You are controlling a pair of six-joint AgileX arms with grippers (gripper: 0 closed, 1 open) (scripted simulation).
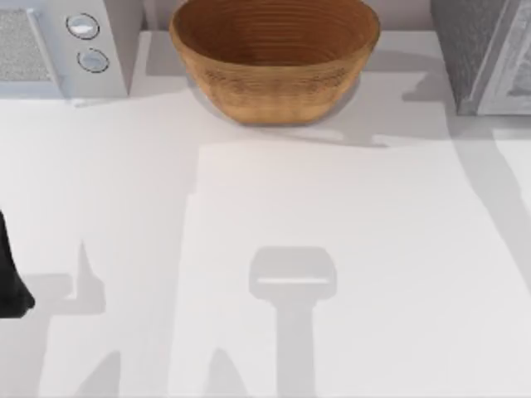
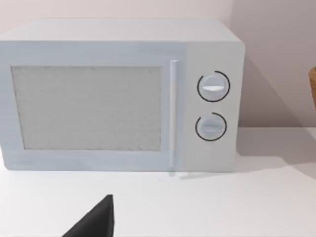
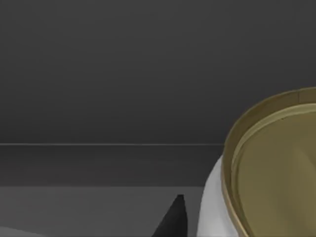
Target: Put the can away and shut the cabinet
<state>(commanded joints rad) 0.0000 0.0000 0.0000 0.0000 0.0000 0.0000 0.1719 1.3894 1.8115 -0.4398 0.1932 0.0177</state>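
The can (image 3: 276, 173) has a white wall and a gold rimmed top, and it looms close in the right wrist view. My right gripper (image 3: 197, 217) is shut on the can, with one black fingertip (image 3: 173, 219) against its white side. Around them is the dark grey inside of the cabinet (image 3: 148, 74), with a shelf edge line across it. From above, the cabinet (image 1: 477, 50) is the grey box at the back right corner. My left arm (image 1: 8, 278) is parked at the table's left edge.
A white microwave (image 2: 118, 94) with two dials stands at the back left (image 1: 62, 46), straight ahead of the left wrist camera. A large wooden bowl (image 1: 274, 54) sits at the back middle. The white table (image 1: 315, 249) stretches in front of them.
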